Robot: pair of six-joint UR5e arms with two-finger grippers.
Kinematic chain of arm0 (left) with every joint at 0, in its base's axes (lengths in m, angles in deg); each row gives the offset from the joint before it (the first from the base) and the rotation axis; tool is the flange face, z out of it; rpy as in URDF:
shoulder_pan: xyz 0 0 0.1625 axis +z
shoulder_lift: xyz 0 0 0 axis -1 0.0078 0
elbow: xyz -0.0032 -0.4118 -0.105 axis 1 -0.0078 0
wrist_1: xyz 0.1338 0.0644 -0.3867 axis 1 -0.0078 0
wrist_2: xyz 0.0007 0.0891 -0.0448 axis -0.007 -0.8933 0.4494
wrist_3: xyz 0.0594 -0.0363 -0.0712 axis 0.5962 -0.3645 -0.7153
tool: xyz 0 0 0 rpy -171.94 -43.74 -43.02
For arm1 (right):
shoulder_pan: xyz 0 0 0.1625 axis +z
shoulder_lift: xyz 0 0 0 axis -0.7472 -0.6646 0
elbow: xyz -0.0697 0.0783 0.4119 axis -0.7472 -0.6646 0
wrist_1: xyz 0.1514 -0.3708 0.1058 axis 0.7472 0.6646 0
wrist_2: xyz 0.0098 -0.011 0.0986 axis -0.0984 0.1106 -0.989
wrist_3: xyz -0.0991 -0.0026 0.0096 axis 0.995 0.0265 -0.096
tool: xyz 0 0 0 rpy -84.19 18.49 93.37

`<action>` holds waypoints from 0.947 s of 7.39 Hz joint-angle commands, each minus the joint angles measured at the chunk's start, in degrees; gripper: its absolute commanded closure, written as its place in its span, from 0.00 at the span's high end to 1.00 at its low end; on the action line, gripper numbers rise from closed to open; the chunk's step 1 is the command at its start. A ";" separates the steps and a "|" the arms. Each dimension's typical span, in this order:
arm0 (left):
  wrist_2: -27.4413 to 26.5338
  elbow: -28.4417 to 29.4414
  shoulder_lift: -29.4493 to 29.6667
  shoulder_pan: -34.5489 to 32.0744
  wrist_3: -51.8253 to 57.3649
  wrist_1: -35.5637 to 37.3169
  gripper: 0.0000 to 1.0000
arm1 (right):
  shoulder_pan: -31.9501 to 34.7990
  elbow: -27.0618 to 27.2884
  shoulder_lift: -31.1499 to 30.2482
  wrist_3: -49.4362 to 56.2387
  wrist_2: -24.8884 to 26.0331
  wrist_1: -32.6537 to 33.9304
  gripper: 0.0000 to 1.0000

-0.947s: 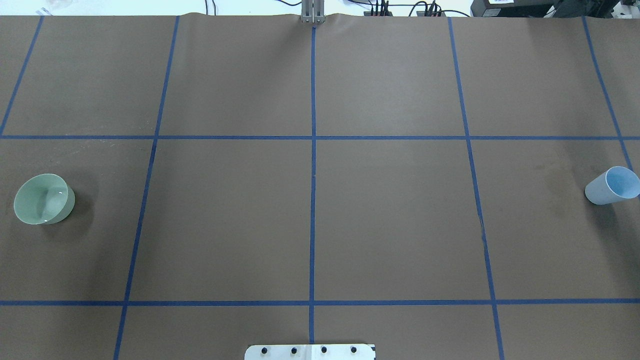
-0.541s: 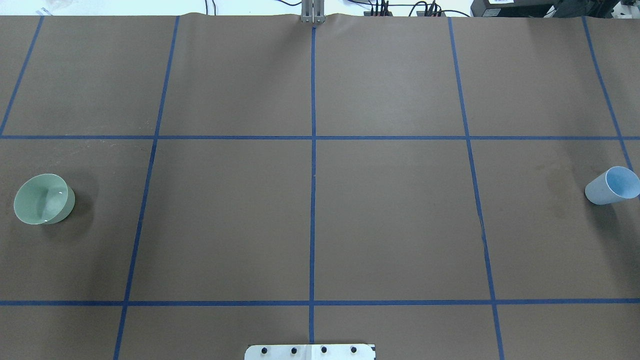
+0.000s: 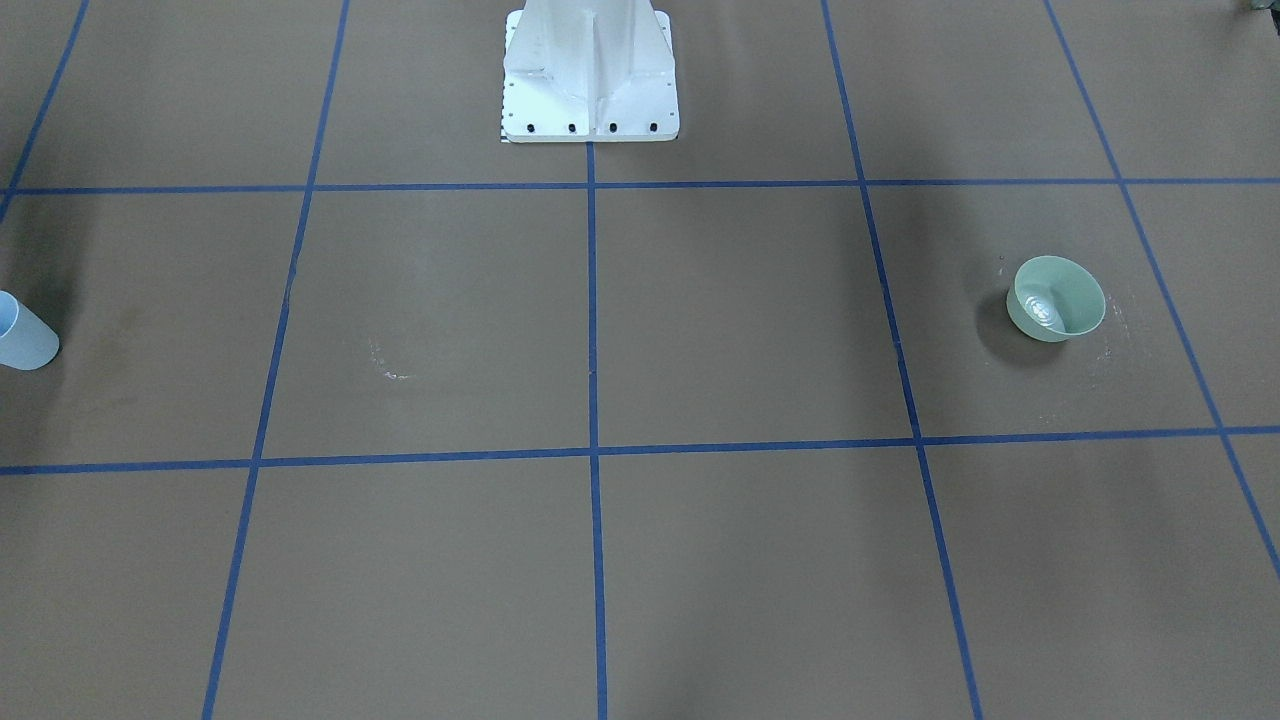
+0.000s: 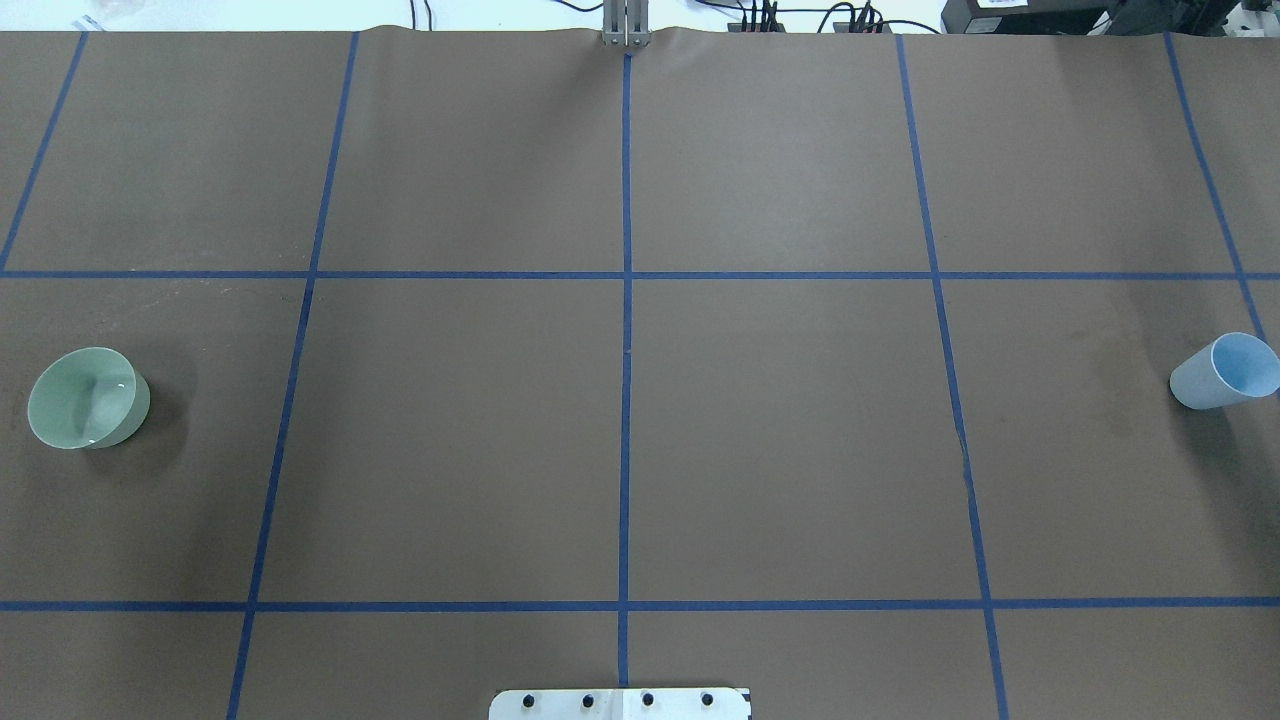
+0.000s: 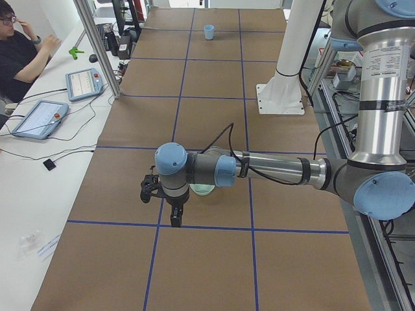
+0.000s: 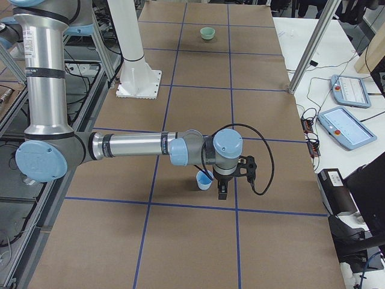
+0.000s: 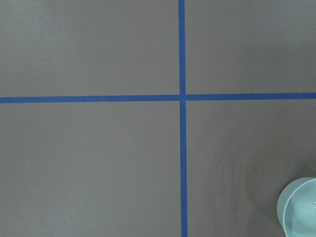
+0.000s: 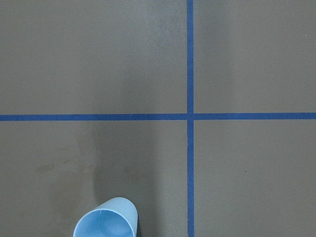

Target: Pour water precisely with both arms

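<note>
far out on the right, i'd pinch the light, probably crushable blue cup (image 4: 1225,372) mid-wall; left gripper (image 5: 176,217), right gripper (image 6: 222,191): can't tell if open

The left arm (image 5: 259,170) hides most of the green bowl (image 5: 205,190), and the right arm (image 6: 144,146) covers part of the blue cup (image 6: 203,181). The left gripper (image 5: 176,215) and right gripper (image 6: 221,191) are too small to tell how their fingers stand.
</note>
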 commanded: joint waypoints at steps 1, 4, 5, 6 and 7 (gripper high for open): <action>0.57 -4.36 -0.62 0.43 -0.41 -0.05 1.00 | 0.00 -0.02 0.06 0.00 0.00 -1.20 1.00; 5.36 -6.32 1.84 3.76 -7.55 -0.13 1.00 | 0.00 -0.11 -0.02 -0.08 -0.09 -2.35 1.00; 6.97 -6.83 1.23 6.91 -15.89 -2.22 1.00 | 0.00 -0.20 -0.02 -0.08 -0.09 -2.35 1.00; 6.81 -6.58 -2.69 9.46 -19.63 -10.07 1.00 | 0.00 -0.20 -0.02 -0.08 -0.09 -2.35 1.00; 5.68 -6.23 -5.16 11.92 -26.10 -17.81 1.00 | 0.00 -0.29 -0.11 -0.08 -0.09 -2.35 1.00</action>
